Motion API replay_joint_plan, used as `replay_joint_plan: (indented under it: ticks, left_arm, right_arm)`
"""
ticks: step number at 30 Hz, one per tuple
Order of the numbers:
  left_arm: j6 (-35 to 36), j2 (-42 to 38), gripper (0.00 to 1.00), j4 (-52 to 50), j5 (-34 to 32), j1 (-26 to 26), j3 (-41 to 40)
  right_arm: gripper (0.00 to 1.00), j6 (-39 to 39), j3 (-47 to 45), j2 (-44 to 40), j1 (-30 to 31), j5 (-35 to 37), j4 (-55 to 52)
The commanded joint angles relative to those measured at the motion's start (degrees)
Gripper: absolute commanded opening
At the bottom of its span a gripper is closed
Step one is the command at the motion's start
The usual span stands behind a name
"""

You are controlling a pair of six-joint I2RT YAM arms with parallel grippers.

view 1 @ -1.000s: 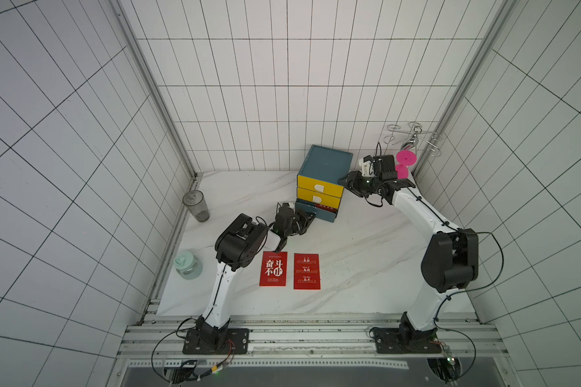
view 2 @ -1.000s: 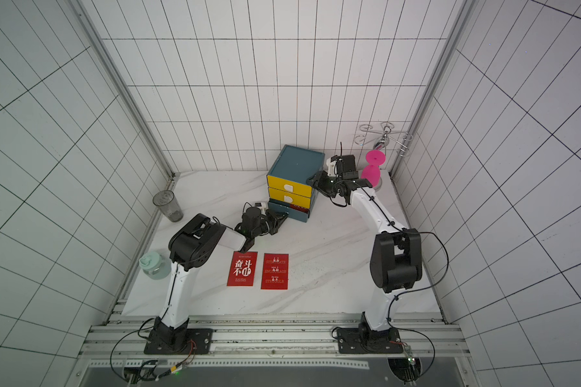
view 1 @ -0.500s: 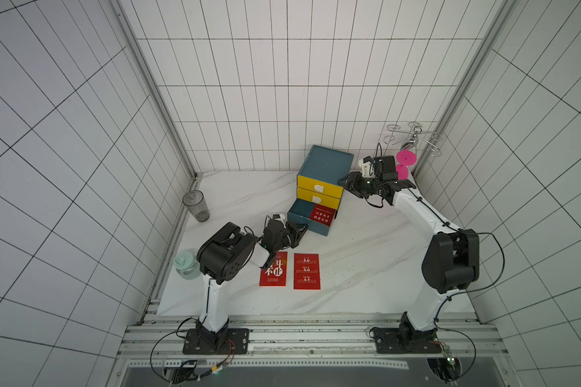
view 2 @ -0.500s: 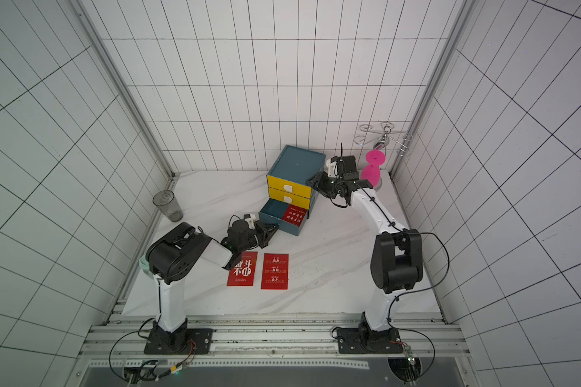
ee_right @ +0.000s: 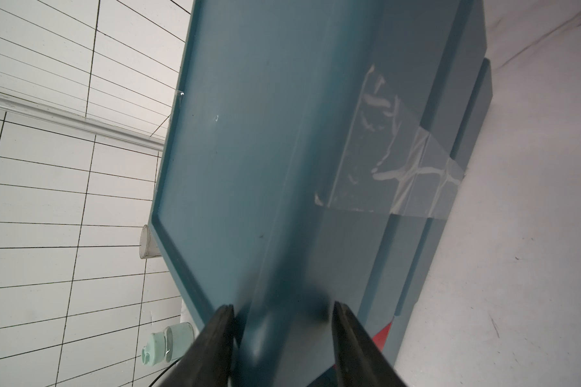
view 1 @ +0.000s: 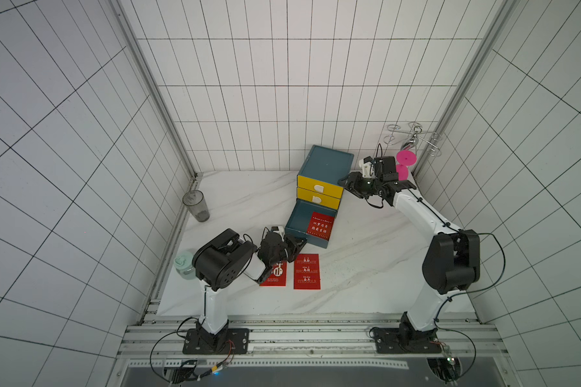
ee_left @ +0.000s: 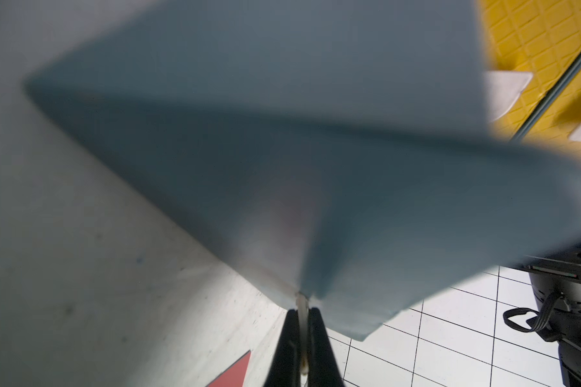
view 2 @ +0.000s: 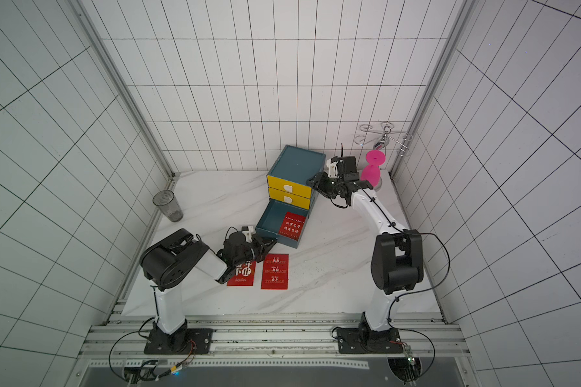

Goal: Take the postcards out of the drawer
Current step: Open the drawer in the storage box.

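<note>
The teal cabinet has two yellow drawers pushed in, and its bottom drawer is pulled out. One red postcard lies inside that drawer, at its right. Two more postcards lie flat on the table in front, the left one partly under my left arm. My left gripper is at the drawer's front, shut on its thin pale handle tab. My right gripper straddles the cabinet's upper right edge, one finger on the top and one on the side.
A grey tumbler stands at the left wall and a mint lidded cup beside my left arm's base. A pink goblet and a wire rack fill the back right corner.
My left gripper has drawn the bottom drawer out toward the front, and the postcard inside has come into sight. The right arm has stayed on the cabinet.
</note>
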Motion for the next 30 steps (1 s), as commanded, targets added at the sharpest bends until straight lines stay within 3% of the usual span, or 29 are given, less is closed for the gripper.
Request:
replay_joint_plan:
  ticks: [1,10,17,20,25,30]
  left_arm:
    - [0.0,-0.8,0.07,2.8,-0.4,-0.2,-1.1]
    - [-0.2,-2.1,0.36,2.6,-0.9,-0.1,-3.0]
    - [1.9,-12.1,0.50,-5.5,-4.1,-0.2,-4.9]
    - [7.2,-19.1,0.53,-16.3,-4.6,-0.2,-3.3]
    - [22.7,-30.7,0.59,-45.4,-8.1,0.2,4.7]
    - [32.5,-35.1,0.67,-61.4,-13.1,1.6,11.3]
  right_arm:
    - [0.49,-1.0,-3.1,0.1,-0.4,1.6,-7.0]
    - [0.49,-0.9,-2.9,0.2,-0.4,1.9,-6.9]
    - [0.54,-1.9,0.2,-0.1,-0.5,2.6,-8.8]
    - [0.57,-3.0,3.1,-0.4,-0.6,3.4,-10.7]
    - [0.63,-5.9,11.8,-0.3,-1.8,5.4,-16.1]
    - [0.68,-8.2,21.3,0.0,-2.7,6.3,-21.3]
